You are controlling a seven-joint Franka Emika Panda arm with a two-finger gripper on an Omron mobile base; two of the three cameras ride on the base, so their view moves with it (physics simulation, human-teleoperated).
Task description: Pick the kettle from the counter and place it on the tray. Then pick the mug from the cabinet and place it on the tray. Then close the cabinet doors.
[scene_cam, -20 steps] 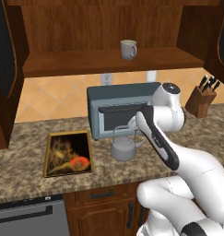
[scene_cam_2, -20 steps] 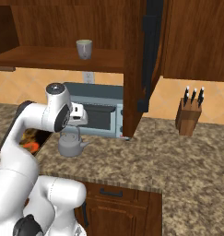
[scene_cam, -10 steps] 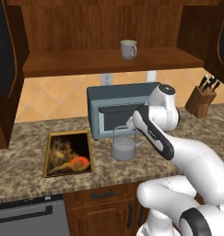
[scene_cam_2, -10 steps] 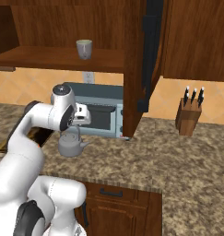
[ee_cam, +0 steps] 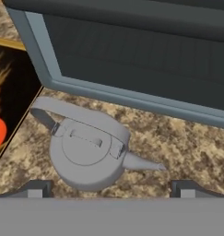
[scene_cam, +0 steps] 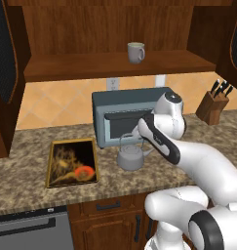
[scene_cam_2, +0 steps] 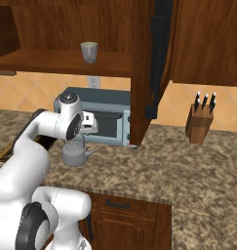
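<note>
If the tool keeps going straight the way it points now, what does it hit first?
Most likely the kettle: it sits on the counter just ahead of the open tool, slightly off-centre. Depth is hard to judge.

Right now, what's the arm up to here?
The gripper hangs open above the kettle, which sits on the counter in front of the microwave, beside the tray. Nothing is gripped yet. The mug is on the cabinet shelf, doors open.
</note>
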